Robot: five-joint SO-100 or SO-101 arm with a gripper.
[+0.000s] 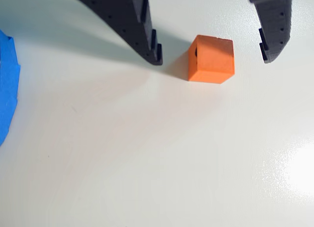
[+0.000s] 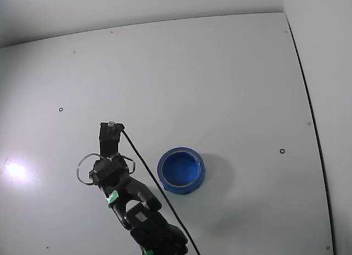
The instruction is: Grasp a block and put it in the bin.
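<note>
Block orange cube, flat on table, flat face toward camera; claw wide, straddling it.

The block is a small cube that shows orange in the wrist view, with plain matte faces and crisp edges. It sits flat on the white counter, turned a little so one side faces forward, casting a soft shadow to its left. In the fixed view the block is hidden. The bin is a round, bright blue, shallow bowl with a thick rim, standing upright and open. In the wrist view a slice of it shows at the left edge.
</note>
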